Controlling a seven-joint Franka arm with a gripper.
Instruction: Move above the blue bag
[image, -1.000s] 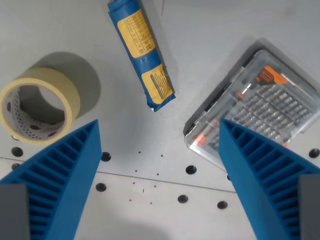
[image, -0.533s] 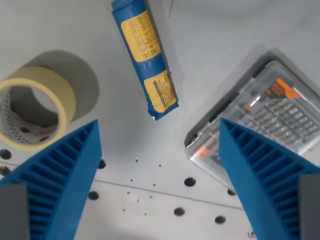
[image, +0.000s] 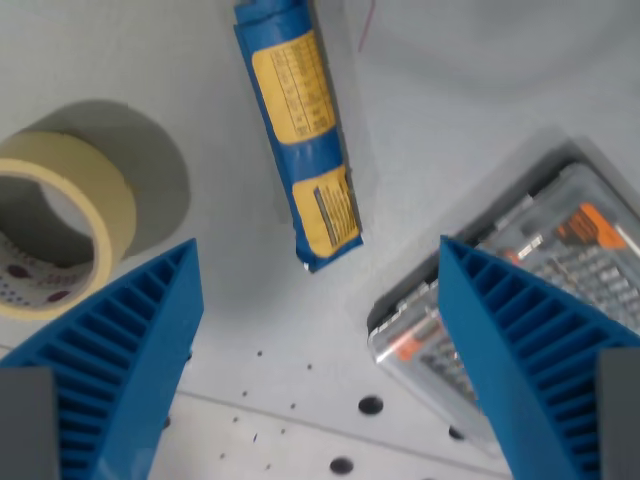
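The blue bag (image: 300, 130), long and narrow with yellow labels, lies on the grey table and runs from the top edge down to the middle of the wrist view. My gripper (image: 320, 390) hangs above the table just below the bag's lower end. Its two blue ribbed fingers (image: 110, 370) stand wide apart, open, with nothing between them. The bag's upper end is cut off by the picture's top edge.
A roll of beige tape (image: 55, 235) stands at the wrist view's left, partly cut off by the picture's left edge. A clear plastic case of screwdriver bits (image: 530, 270) lies at the wrist view's right. Small holes (image: 370, 405) dot the table near the bottom.
The whole scene has slid downward and slightly outward in the picture, so the camera has moved toward the bag. The bag now reaches nearer the picture's middle. The fingers stay equally apart.
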